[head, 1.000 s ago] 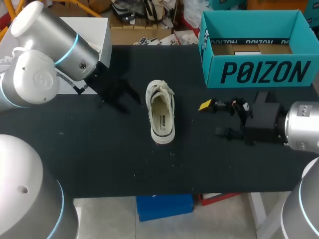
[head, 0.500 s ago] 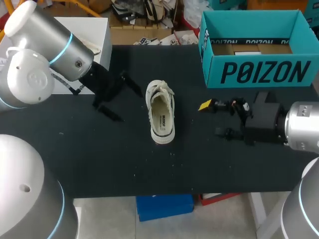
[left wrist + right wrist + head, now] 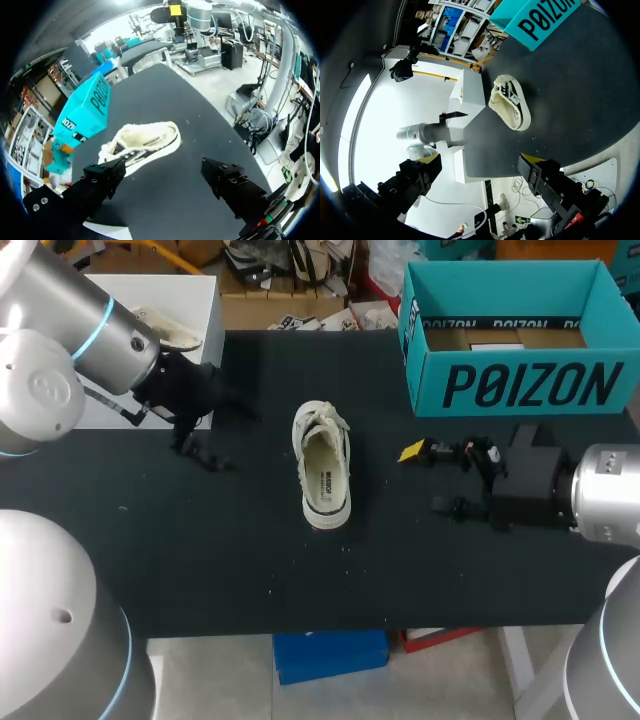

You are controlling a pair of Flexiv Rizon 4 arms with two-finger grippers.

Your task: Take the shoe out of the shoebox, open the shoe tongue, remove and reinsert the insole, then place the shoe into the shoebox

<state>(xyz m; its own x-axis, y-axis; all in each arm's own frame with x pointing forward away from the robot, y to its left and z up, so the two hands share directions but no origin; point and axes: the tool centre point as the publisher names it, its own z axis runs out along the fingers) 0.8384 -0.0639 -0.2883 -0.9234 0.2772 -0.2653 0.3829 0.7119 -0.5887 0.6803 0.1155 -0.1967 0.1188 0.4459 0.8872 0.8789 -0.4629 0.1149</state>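
A cream low-top shoe [image 3: 322,465] lies on the black table [image 3: 250,550], opening up, with its printed insole showing inside. The teal shoebox [image 3: 515,330] stands open at the back right. My left gripper [image 3: 224,432] hangs open to the left of the shoe, apart from it. In the left wrist view the shoe [image 3: 142,145] lies ahead of the open left gripper [image 3: 165,175], with the shoebox [image 3: 85,112] beyond. My right gripper [image 3: 428,480] is open to the right of the shoe, holding nothing. Its wrist view shows the shoe [image 3: 510,102] far ahead of the right gripper [image 3: 480,170].
A white block [image 3: 130,360] stands at the table's back left corner with a pale sole-shaped thing [image 3: 165,328] on top. Cardboard inserts [image 3: 500,338] lie inside the shoebox. Small crumbs [image 3: 300,565] dot the table in front of the shoe.
My left gripper has opened wide and drawn back to the left, away from the shoe. The shoe and the right arm have not moved.
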